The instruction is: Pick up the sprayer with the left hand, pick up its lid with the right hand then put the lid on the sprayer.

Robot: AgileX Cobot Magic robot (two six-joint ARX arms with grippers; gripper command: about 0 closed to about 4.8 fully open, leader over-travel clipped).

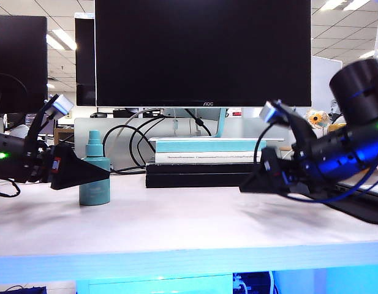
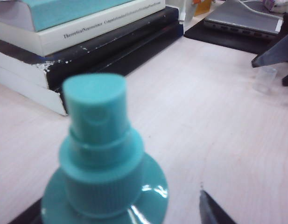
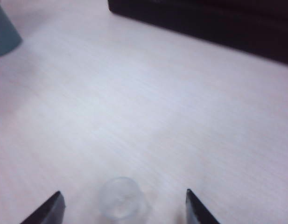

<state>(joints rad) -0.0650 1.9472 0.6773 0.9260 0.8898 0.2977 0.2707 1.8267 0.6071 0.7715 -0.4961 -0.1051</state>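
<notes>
Both arms are black with loose black cables, green indicator lights and black wedge-shaped left tool (image 1: 84,173) and right tool (image 1: 253,184).

sprayer (image 1: 94,173) left on table (image 1: 189,226), lid (image 3: 121,198) right

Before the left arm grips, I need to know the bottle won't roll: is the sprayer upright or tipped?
Upright: the sprayer stands on its base on the table, nozzle up, uncapped.

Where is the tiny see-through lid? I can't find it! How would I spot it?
Look at the pale wooden table in front of the stack of books. On the side away from the teal sprayer, the right claw hangs open just above the tabletop, and the lid sits between its tips. It is a small clear cup, almost invisible, unlike the solid teal bottle.
</notes>
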